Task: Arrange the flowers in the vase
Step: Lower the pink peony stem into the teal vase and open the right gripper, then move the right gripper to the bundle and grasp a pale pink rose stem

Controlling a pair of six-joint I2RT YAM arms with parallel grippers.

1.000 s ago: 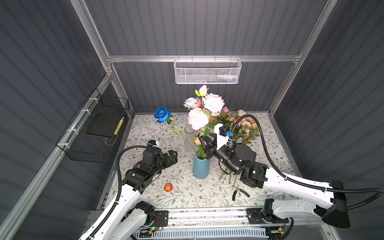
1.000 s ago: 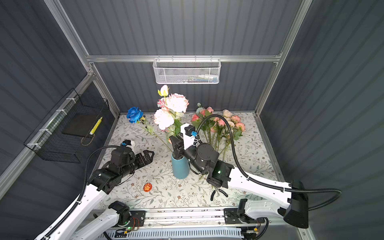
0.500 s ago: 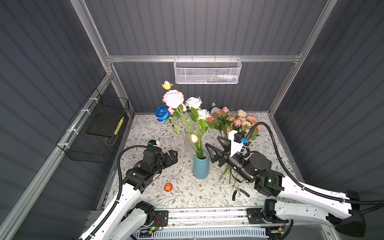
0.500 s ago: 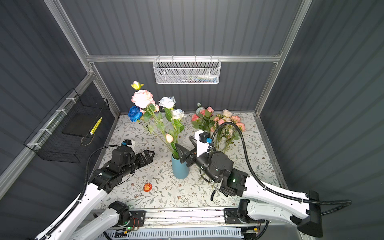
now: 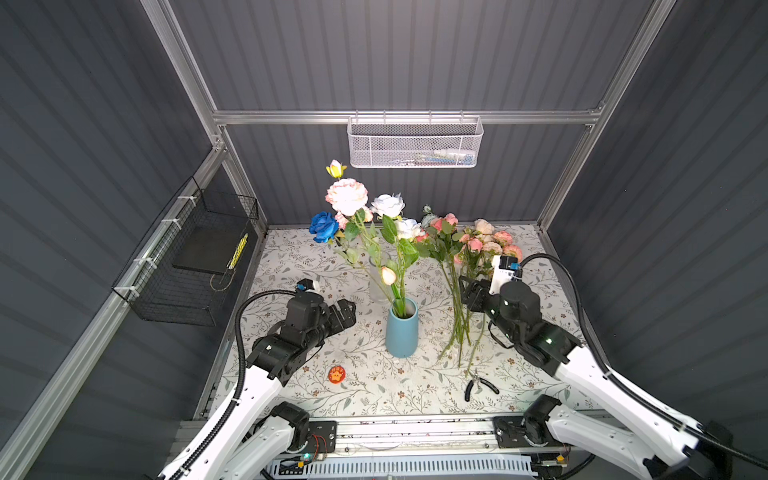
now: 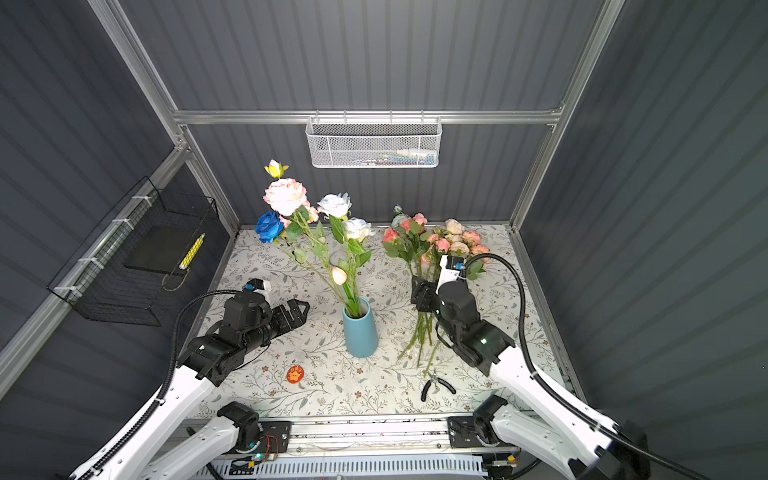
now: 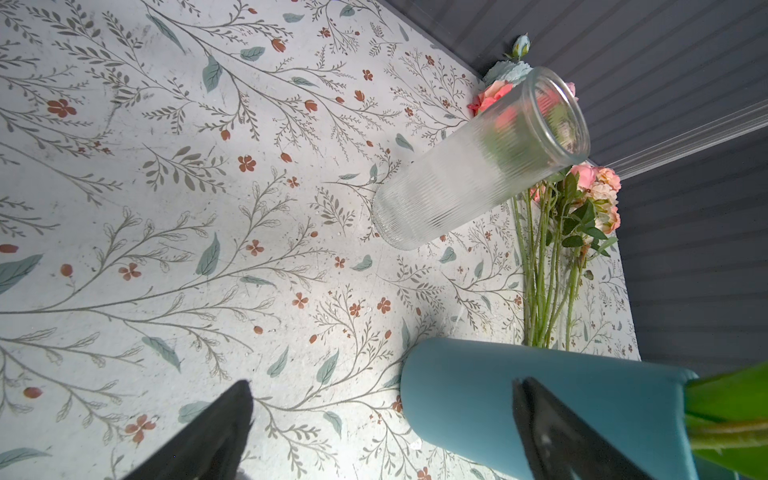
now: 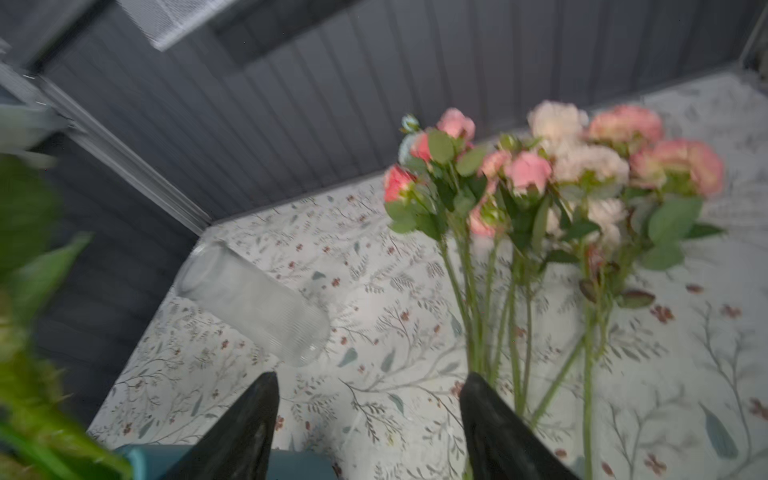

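Flowers (image 5: 347,196) in blue vase (image 5: 401,334) (bunch (image 5: 482,243) beside)

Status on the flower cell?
Jaws open, empty: left gripper, right gripper. Several flowers in blue vase; bunch lies on table. Glass vase behind, not blocking.

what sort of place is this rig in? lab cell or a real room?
Most likely a purpose-built robot test cell: grey panel walls on an aluminium frame, a left arm and right arm mounted on a base rail, and a floral-print tabletop staged with a blue vase and loose flowers.
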